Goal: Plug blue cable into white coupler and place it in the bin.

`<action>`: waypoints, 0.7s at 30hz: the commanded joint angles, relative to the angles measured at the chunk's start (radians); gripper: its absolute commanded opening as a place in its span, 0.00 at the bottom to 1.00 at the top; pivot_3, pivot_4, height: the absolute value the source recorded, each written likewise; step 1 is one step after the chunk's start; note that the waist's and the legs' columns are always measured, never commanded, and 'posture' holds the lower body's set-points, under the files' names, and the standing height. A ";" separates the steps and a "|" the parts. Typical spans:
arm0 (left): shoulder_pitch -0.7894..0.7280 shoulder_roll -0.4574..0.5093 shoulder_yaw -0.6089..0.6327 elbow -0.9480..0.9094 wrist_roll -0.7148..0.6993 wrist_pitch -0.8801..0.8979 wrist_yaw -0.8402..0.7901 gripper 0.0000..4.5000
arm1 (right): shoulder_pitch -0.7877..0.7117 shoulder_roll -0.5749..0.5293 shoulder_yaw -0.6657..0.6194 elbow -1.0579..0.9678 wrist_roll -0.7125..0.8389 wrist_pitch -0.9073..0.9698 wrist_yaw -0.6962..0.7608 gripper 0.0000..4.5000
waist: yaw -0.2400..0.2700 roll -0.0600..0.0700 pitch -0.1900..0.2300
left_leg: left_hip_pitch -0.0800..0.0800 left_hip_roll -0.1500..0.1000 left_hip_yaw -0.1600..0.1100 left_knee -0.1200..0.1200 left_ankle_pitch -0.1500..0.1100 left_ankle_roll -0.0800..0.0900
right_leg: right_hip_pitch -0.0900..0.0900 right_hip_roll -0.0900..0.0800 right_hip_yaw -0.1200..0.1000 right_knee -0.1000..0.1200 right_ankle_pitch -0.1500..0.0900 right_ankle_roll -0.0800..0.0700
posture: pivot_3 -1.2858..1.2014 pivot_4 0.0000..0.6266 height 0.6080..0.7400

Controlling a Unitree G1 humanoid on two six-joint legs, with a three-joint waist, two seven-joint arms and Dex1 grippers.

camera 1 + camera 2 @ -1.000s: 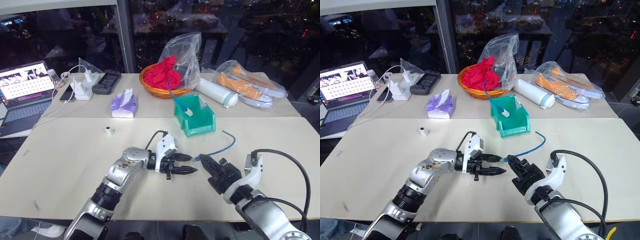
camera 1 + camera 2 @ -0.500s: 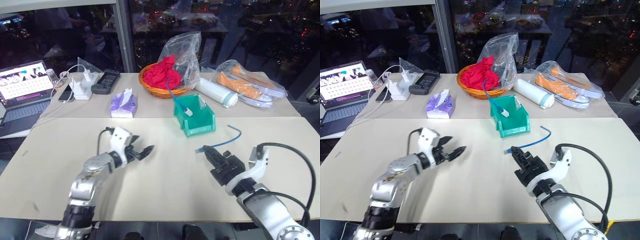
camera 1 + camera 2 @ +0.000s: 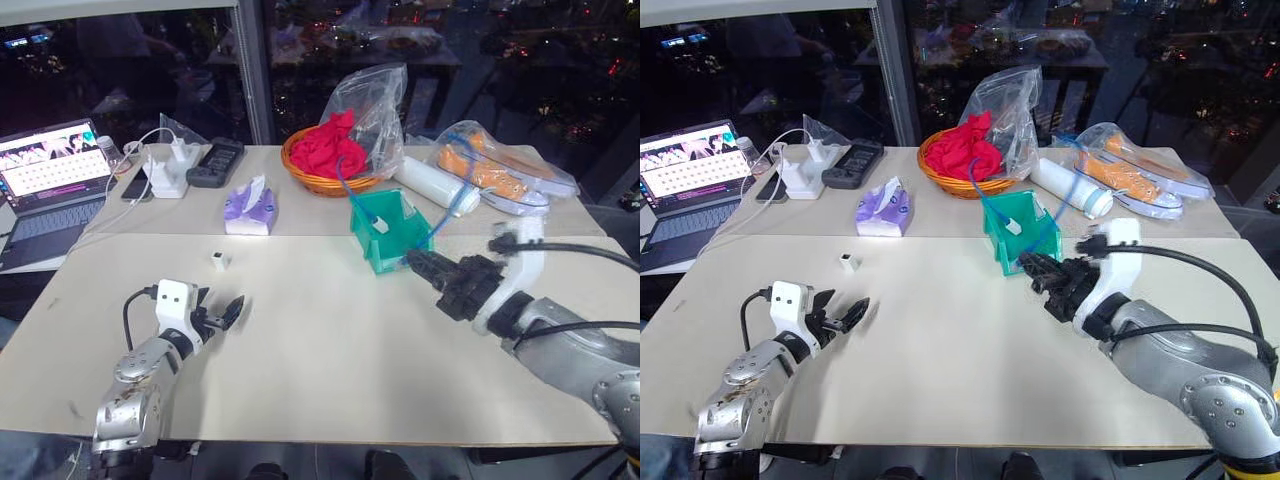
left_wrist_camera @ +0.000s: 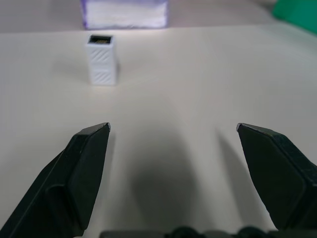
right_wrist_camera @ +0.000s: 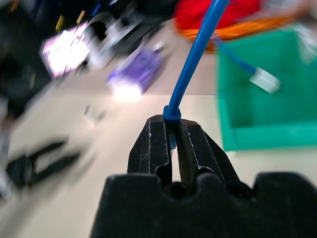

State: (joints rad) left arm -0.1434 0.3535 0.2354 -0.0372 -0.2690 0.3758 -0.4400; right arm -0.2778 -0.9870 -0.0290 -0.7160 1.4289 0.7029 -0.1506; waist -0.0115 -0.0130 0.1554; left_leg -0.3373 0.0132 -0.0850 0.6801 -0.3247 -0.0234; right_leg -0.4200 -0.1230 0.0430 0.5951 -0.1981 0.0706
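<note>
- left gripper (image 4: 173, 130) wide open, holding nothing, low over the table (image 3: 330, 340)
- white coupler (image 4: 102, 58) stands upright ahead of it, just beyond the fingertips, apart, socket up
- right gripper (image 5: 171, 123) clamped on the blue cable (image 5: 196, 54) at its plug end, cable running up and away from the tips
- bin (image 3: 391, 236) just beyond the right gripper, another white coupler with blue cable inside

No text, label, brand, number or sign can be read on anything here. The laptop screen (image 3: 52, 158) shows rows of small marks, too small and blurred to make out.
</note>
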 commanded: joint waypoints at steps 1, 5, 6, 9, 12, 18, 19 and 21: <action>-0.077 0.004 -0.007 0.106 0.033 -0.087 0.021 0.98 | -0.039 -0.048 0.026 -0.035 -0.122 0.048 0.192 0.00 | 0.002 -0.001 0.000 | 0.000 0.000 0.000 0.000 0.000 0.000 | 0.000 0.000 0.000 0.000 0.000 0.000 | 0.52 0.24 1.00; -0.157 -0.002 -0.017 0.239 0.057 -0.154 0.039 0.98 | -0.046 -0.059 0.039 -0.036 -0.228 0.071 0.265 0.00 | 0.000 -0.002 0.001 | 0.000 0.000 0.000 0.001 0.000 0.000 | 0.000 0.000 0.000 0.000 0.000 0.000 | 0.52 0.24 1.00; -0.182 -0.006 -0.025 0.278 0.060 -0.174 0.033 0.98 | -0.045 -0.052 0.033 -0.034 -0.234 0.077 0.271 0.00 | 0.000 -0.002 0.001 | 0.000 0.000 0.000 0.001 0.000 0.000 | 0.000 0.000 0.000 0.000 0.000 0.000 | 0.52 0.24 1.00; -0.228 -0.007 -0.041 0.361 0.078 -0.223 0.034 0.98 | -0.042 -0.040 0.022 -0.033 -0.257 0.092 0.285 0.00 | 0.000 -0.002 0.001 | -0.001 0.000 0.000 0.001 0.000 0.000 | 0.000 0.000 0.000 0.000 0.000 0.000 | 0.52 0.24 1.00; -0.284 0.002 -0.047 0.471 0.097 -0.269 0.035 0.98 | -0.039 -0.031 0.005 -0.029 -0.273 0.109 0.288 0.00 | 0.000 -0.002 0.001 | 0.000 0.000 0.001 0.001 0.000 0.000 | 0.000 0.000 0.000 0.000 0.001 0.001 | 0.52 0.24 1.00; -0.372 0.013 -0.058 0.638 0.129 -0.334 0.039 0.98 | -0.040 -0.013 -0.014 -0.024 -0.304 0.133 0.302 0.00 | 0.001 -0.002 0.001 | 0.001 0.000 0.000 0.001 0.001 -0.001 | 0.001 0.000 0.000 0.001 0.001 0.001 | 0.52 0.24 1.00; -0.377 0.014 -0.059 0.651 0.130 -0.338 0.037 0.93 | -0.038 -0.011 -0.018 -0.025 -0.307 0.136 0.304 0.00 | 0.001 -0.002 0.001 | 0.001 0.000 0.000 0.001 0.001 -0.001 | 0.001 0.000 0.000 0.001 0.001 0.001 | 0.52 0.24 1.00; -0.380 0.014 -0.062 0.670 0.131 -0.345 0.031 0.82 | -0.036 -0.005 -0.026 -0.027 -0.314 0.145 0.307 0.00 | 0.000 -0.002 0.001 | 0.001 0.000 0.000 0.001 0.001 -0.001 | 0.001 0.000 0.000 0.001 0.001 0.000 | 0.52 0.24 1.00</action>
State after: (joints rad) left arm -0.5247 0.3618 0.1819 0.5954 -0.1505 0.0358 -0.4075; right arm -0.3075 -0.9990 -0.0155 -0.7259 1.1224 0.8417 0.1508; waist -0.0114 -0.0147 0.1561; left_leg -0.3364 0.0130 -0.0847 0.6810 -0.3241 -0.0246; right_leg -0.4191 -0.1234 0.0429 0.5963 -0.1970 0.0711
